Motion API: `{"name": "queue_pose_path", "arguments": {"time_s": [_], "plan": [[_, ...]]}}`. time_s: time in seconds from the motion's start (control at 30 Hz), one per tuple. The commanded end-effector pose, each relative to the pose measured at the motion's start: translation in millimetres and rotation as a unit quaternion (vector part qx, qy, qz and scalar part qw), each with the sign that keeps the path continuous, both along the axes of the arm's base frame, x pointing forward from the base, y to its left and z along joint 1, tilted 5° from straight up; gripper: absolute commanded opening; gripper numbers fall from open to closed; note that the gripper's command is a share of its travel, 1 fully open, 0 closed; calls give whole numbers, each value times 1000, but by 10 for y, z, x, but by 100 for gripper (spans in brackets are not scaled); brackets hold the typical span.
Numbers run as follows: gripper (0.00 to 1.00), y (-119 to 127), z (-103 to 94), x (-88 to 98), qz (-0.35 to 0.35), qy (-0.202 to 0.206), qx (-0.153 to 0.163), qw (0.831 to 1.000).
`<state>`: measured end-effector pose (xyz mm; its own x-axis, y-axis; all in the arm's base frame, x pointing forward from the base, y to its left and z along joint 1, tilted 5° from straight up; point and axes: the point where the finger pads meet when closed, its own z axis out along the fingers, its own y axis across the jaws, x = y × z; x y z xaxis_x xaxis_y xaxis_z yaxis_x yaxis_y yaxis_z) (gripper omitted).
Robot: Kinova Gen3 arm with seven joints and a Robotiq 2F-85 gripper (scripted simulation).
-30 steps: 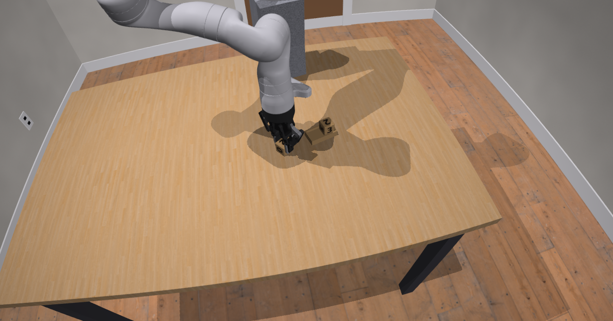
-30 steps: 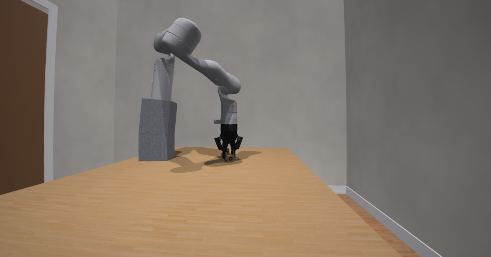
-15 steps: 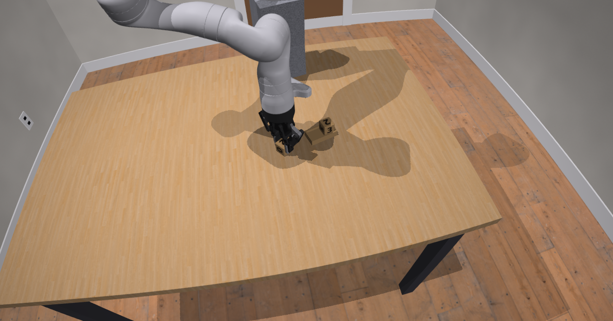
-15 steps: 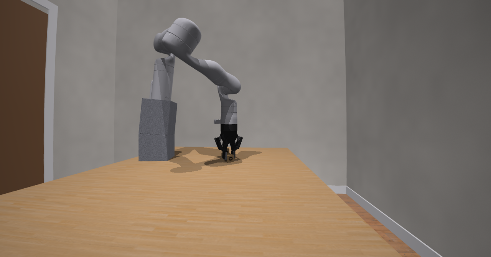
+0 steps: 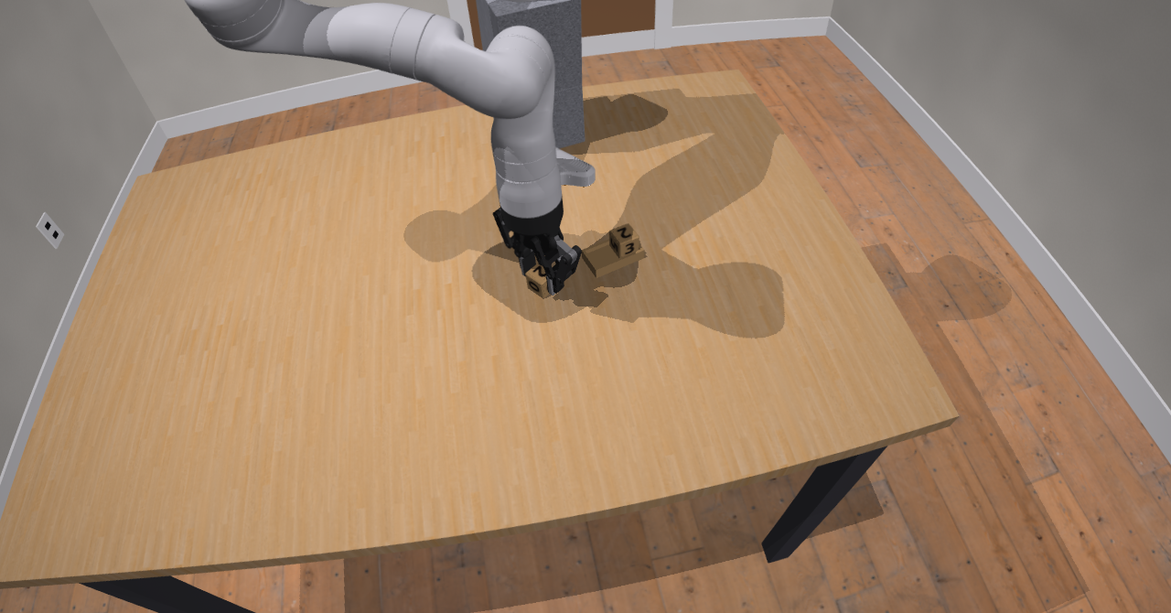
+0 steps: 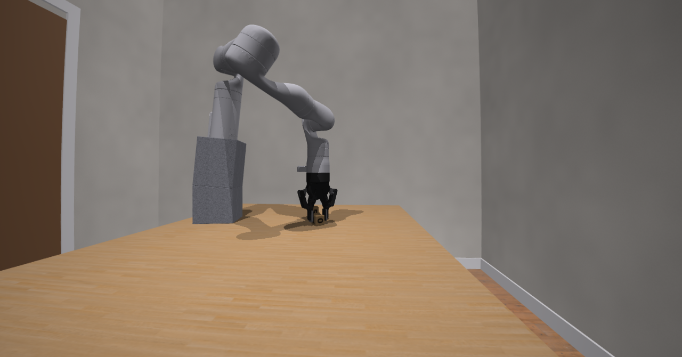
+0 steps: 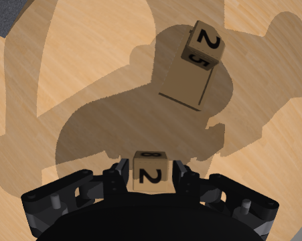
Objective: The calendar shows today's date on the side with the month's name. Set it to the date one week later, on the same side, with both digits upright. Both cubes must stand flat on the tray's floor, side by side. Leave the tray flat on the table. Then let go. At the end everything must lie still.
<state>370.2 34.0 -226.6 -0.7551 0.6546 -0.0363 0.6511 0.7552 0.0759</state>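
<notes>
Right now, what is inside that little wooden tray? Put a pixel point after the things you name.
One cube [image 5: 624, 241] [image 7: 204, 43] stands at one end of the tray [image 5: 612, 263] [image 7: 182, 84]; the rest of its floor shows bare. Whatever lies beneath that cube is covered, so I cannot tell.

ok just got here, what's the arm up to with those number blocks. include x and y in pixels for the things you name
The gripper [image 5: 550, 280] [image 6: 318, 215] [image 7: 151, 169] is open around one number cube [image 5: 538, 282] [image 6: 318, 220] [image 7: 150, 174] on the table [image 5: 409, 413] [image 6: 286, 297] [image 7: 90, 134], with gaps on both sides. The other cube [image 5: 624, 241] [image 7: 205, 43] sits in the tray [image 5: 601, 262] [image 7: 184, 84], with room beside it, so the calendar isn't set yet.
</notes>
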Motion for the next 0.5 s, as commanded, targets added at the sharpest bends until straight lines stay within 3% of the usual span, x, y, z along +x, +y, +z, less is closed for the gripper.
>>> {"name": "queue_pose_path", "arguments": {"time_s": [0.0, 0.3, 0.47], "plan": [[48, -1, 5, 5, 0, -1, 0, 1000], [48, -2, 25, 4, 0, -1, 0, 1000], [48, -7, 172, -8, 0, -1, 0, 1000]]}}
